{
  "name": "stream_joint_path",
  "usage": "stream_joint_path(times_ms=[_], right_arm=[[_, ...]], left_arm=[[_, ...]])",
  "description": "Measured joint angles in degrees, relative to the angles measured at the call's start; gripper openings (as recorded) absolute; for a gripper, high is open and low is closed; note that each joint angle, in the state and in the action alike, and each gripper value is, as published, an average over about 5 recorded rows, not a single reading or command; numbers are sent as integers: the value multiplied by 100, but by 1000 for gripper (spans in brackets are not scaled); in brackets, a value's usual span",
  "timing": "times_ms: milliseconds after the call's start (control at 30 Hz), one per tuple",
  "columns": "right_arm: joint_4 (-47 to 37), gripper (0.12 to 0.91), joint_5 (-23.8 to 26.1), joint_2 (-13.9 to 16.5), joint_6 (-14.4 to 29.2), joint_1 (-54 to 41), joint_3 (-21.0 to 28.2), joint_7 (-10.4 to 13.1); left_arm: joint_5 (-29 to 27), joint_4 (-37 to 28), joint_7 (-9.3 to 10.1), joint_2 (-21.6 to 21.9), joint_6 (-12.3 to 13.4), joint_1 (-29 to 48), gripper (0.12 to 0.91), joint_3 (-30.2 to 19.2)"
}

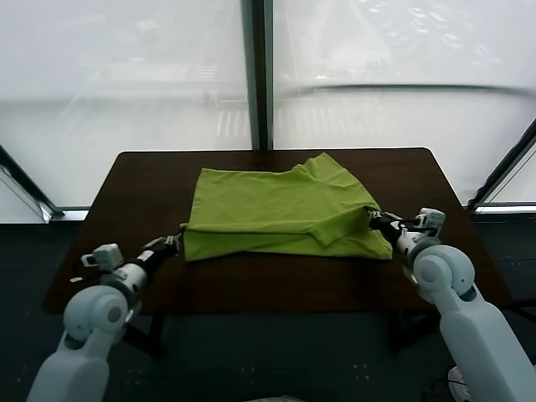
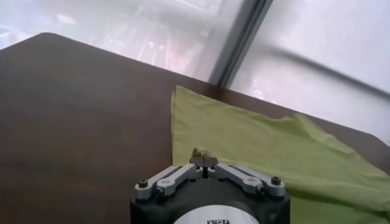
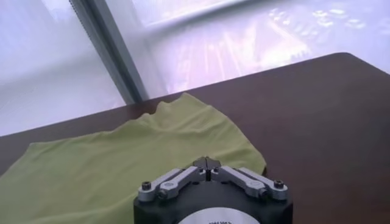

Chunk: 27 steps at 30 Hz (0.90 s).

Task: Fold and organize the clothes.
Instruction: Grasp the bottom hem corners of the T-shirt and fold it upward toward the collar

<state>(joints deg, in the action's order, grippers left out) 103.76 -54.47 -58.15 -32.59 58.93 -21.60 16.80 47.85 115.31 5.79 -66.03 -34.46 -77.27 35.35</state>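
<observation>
A lime-green T-shirt (image 1: 280,209) lies partly folded on the dark brown table (image 1: 134,184), toward its middle and far side, with the near edge doubled over. The left gripper (image 1: 177,240) sits at the shirt's near-left corner, fingers pinched together on a small peak of fabric. The right gripper (image 1: 373,219) is at the near-right edge, fingers closed tight on the cloth there. No print or readable writing shows on the shirt. Behind the table stand 2 frosted window panes (image 1: 126,75).

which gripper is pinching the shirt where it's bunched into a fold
The right gripper, shut on the T-shirt at the folded-over flap; the left gripper pinches a flat corner.
</observation>
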Motion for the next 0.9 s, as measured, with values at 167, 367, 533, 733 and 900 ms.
stream_joint_path(times_ms=[167,367,533,733,900], right_arm=[[-201,138,106,-135,4,-65,68,-17],[-283,138,121,-187,4,-101,76,-15],[-289,138,124,-221,6,-69,56,-45],[-224,283,129,-192,20,28,-32,-294],[8,603,122,-16,79,205,-88,-472]], left_arm=[[-112,-224,-95,83,159,163,149,-59],[-137,-513,-142,265,246,435,149,-158],[-136,-746,-162,423,293,657,149,-287],[-128,-972,-168,533,300,879,241,-455],[-142,-1059,-183,537,266,906,546,-492]])
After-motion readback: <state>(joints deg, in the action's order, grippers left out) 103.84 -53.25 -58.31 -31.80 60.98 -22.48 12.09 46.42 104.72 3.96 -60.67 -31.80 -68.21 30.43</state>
